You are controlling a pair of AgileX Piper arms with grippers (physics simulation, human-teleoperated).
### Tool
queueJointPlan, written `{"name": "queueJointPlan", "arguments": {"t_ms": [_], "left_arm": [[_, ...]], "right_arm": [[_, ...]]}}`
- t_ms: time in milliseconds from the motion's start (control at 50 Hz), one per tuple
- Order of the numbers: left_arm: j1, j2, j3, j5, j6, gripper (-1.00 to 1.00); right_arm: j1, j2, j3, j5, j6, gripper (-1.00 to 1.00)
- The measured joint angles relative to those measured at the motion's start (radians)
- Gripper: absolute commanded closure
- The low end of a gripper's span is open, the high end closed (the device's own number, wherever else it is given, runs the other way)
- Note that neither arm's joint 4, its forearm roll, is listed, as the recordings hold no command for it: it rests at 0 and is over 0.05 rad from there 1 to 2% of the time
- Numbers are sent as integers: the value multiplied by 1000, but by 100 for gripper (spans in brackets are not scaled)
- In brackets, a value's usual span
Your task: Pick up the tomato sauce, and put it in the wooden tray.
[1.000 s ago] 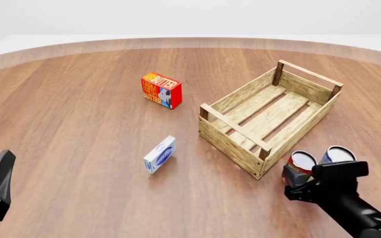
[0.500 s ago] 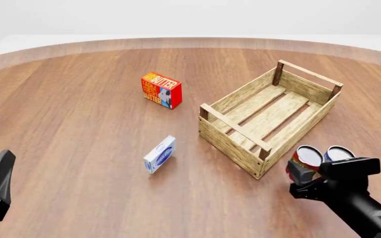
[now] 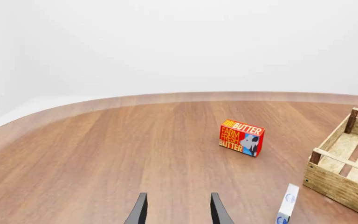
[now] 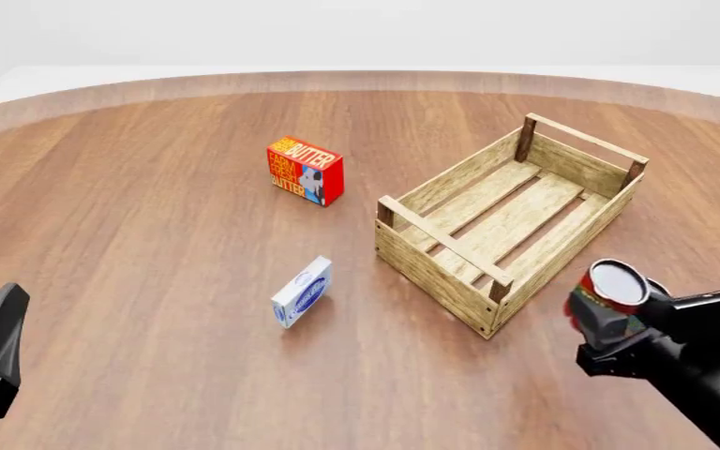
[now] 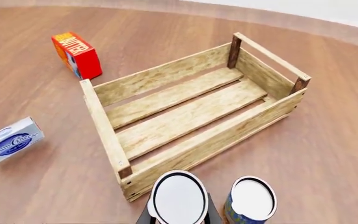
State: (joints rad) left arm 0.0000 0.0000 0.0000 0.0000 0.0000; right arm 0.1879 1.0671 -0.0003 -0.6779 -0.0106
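A round-edged wooden table (image 4: pixel 147 187) fills much of every view, its top a warm reddish-brown with long, fine grain. A paler, lighter-wood band runs along the table's curved far rim. Past that rim, a flat whitish floor or ledge (image 3: pixel 36 103) shows at the table's far left corner, and behind it rises a plain white wall (image 3: pixel 185 44) without seams. Light is soft and even, casting faint shadows on the tabletop.

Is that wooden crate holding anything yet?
Empty. The wooden crate shows only bare slats inside; the red can sits in the right gripper, outside it.
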Motion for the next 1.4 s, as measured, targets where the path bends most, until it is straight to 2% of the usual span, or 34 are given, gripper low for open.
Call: {"name": "queueJointPlan", "arguments": {"t_ms": [300, 560, 860, 1400], "left_arm": [[0, 0, 0, 0, 0, -100], [0, 0, 0, 0, 0, -100], [0, 0, 0, 0, 0, -100], [0, 0, 0, 0, 0, -100]], "right_arm": [[-7, -218, -48, 218, -31, 100], [-9, -279, -108, 310, -46, 100], [-6, -283, -183, 358, -63, 100], [10, -153, -302, 324, -102, 100]]}}
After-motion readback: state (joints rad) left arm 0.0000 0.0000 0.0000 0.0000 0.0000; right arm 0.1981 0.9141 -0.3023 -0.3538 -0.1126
